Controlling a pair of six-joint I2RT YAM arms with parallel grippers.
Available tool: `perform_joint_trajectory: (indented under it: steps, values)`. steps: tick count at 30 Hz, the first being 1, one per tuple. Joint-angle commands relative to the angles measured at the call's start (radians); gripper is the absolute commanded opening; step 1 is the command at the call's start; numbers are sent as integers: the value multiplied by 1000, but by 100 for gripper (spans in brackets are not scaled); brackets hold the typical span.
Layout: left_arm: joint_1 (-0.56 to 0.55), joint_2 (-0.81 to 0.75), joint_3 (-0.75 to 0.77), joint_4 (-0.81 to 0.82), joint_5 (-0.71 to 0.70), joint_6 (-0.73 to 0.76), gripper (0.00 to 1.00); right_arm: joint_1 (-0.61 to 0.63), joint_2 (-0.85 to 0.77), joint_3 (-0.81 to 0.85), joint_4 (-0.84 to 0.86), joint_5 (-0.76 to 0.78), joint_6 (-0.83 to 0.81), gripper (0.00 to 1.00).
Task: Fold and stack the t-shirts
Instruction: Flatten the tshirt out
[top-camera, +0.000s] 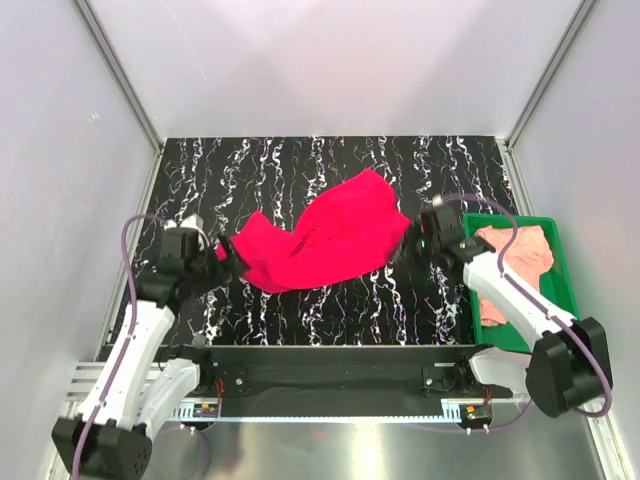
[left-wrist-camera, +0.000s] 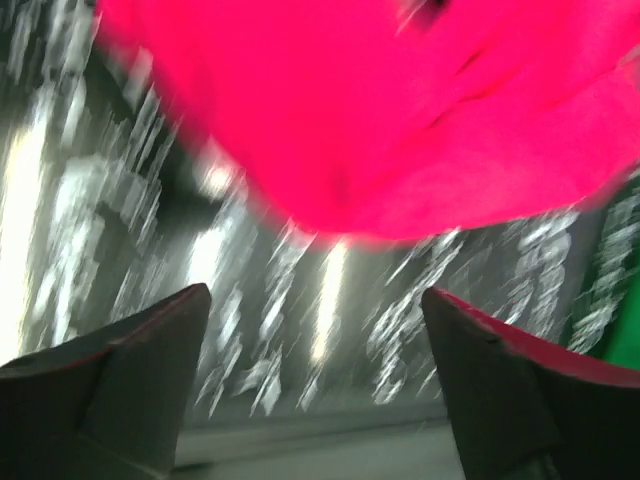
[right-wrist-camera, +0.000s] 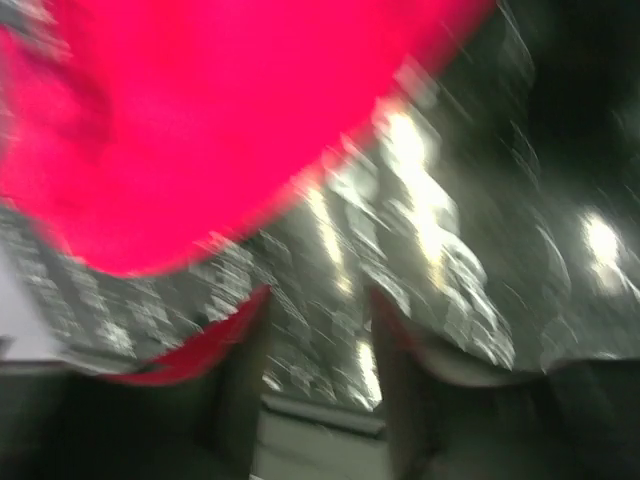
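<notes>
The crimson-red t-shirt lies loosely spread on the black marbled table, running from lower left to upper right. My left gripper is open and empty just off the shirt's left end; the red cloth fills the top of its wrist view. My right gripper is open and empty at the shirt's right edge, with the cloth ahead and to the left. The salmon-pink t-shirt lies crumpled in the green tray at the right. Both wrist views are blurred.
The right arm reaches over the green tray's left side. White walls and metal posts enclose the table. A black rail runs along the near edge.
</notes>
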Motion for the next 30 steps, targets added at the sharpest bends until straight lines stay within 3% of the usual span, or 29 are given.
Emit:
perform_joint_trajectory:
  steps: [1,3,7,15,19,22,27,30]
  values:
    - [2,-100,74,-52,-56,20,94,2,-164,-78,-73,-40,-10,55]
    - [2,-45,155,-53,-57,80,88,2,-169,-69,-107,-4,-46,62]
    - [-8,247,283,-30,39,149,75,2,-58,4,-110,43,-73,64]
    - [-206,755,637,-89,-70,309,81,-27,348,380,-235,204,-81,62]
    - [-287,965,798,-141,-96,375,79,-107,516,546,-297,152,-54,61]
    - [-335,1052,863,-172,-158,407,70,-152,634,693,-374,125,-60,58]
    - [-381,1124,875,-102,-200,445,58,-156,726,776,-397,151,-93,56]
    - [-401,1173,910,-69,-212,474,58,-159,756,794,-394,132,-98,54]
